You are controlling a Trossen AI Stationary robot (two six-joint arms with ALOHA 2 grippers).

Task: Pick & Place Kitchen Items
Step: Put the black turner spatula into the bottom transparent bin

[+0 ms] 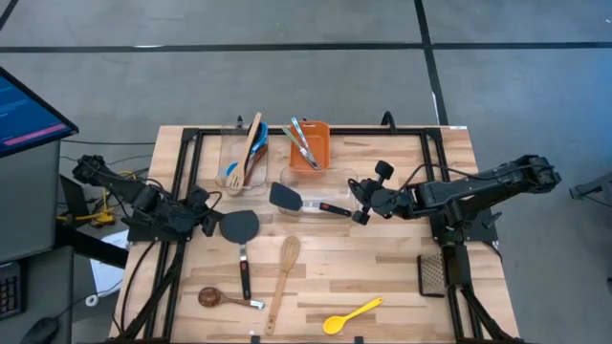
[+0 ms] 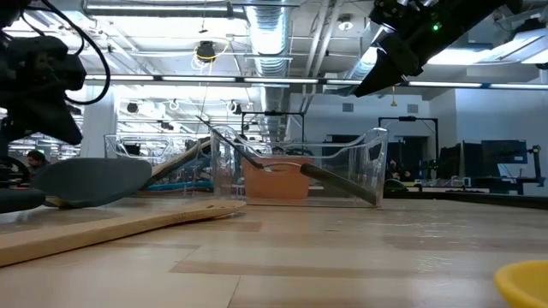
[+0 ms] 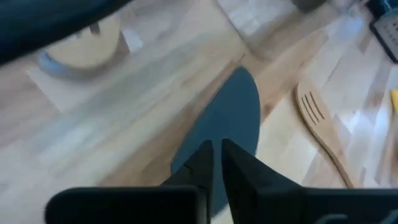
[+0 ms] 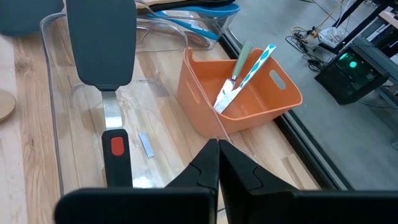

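High view shows the left gripper (image 1: pixel 212 225) at the black spatula's (image 1: pixel 239 227) blade on the desk (image 1: pixel 382 277), fingers a narrow slit apart; a grip on that thin edge could slip. Right gripper (image 1: pixel 360 203) hovers closed over the clear tub (image 4: pixel 59 124) holding a black turner (image 1: pixel 287 198).

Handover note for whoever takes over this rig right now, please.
Left gripper: at the dark spatula head on the table; unclear whether it holds it.
Right gripper: shut, empty, above the clear tub holding the black turner.
Done: utensils sit in the other tub and the orange bin.
Left: dark spatula, wooden slotted spatula, brown spoon, yellow spoon, all loose.
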